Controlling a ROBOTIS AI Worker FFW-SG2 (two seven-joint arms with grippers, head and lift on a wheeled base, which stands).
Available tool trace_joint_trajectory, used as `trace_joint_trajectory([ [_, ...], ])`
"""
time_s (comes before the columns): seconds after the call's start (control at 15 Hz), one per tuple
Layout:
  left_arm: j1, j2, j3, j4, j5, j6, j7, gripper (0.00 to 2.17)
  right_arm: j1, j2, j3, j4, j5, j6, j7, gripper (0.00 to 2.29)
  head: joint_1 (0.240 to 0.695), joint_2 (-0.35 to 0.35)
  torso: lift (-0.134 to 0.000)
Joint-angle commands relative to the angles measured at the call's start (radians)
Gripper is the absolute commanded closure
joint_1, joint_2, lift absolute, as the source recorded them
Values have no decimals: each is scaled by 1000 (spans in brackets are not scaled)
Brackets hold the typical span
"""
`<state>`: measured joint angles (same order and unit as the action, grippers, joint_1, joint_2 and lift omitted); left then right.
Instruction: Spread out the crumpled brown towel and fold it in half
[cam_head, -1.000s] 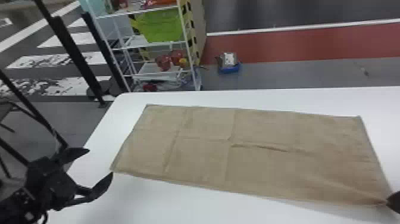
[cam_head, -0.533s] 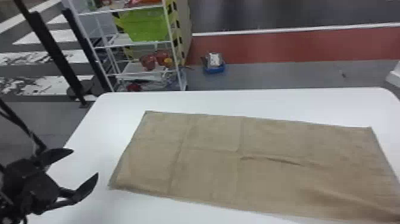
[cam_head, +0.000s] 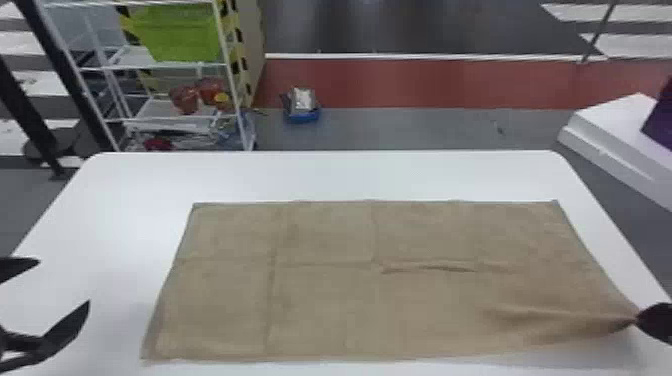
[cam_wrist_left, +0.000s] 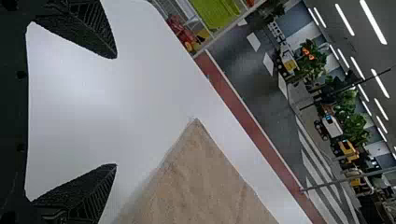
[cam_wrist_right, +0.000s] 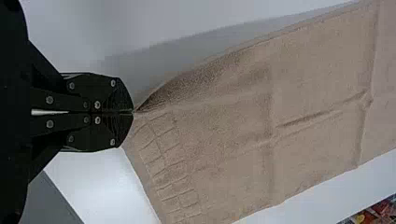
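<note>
The brown towel (cam_head: 320, 300) lies spread out as a wide rectangle on the white table, with light creases and a small ridge right of its middle. At its near right corner my right gripper (cam_head: 637, 321) pinches the cloth, drawing it into folds and lifting it slightly. In the right wrist view the right gripper (cam_wrist_right: 133, 112) is shut on that corner. Off the towel's left side, my left gripper (cam_head: 62, 282) stands apart from it. The left wrist view has the left gripper (cam_wrist_left: 116, 112) open with nothing between its fingers, and a towel corner (cam_wrist_left: 196, 133) beyond.
The white table (cam_head: 325, 175) reaches past the towel at the back and left. Behind it stand a shelf rack (cam_head: 175, 65) with a green bin (cam_head: 175, 32) and a small blue container (cam_head: 302, 107) on the floor. A white block (cam_head: 620, 135) stands beyond the right edge.
The head view has swung to the right, showing more of the table's right side. The left gripper sits farther toward the left edge; the towel remains spread, its near right corner in the right gripper.
</note>
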<state>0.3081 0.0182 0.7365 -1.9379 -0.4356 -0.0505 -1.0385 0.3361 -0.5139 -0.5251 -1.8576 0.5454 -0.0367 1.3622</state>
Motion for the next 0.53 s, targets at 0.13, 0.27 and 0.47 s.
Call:
trace_joint_trajectory([
  [0.13, 6, -6, 1, -10, 11, 1, 0, 49, 41, 37, -55, -80, -70, 27, 5, -2, 695, -9, -134],
  [0.27, 6, -4, 7, -16, 64, 4, 9, 63, 70, 38, -144, -140, -216, 140, 5, 9, 695, -2, -134],
  [0.47, -14, -4, -5, -30, 141, 80, 6, 70, 41, 84, -251, -149, -363, 306, 5, 63, 695, -24, -134],
])
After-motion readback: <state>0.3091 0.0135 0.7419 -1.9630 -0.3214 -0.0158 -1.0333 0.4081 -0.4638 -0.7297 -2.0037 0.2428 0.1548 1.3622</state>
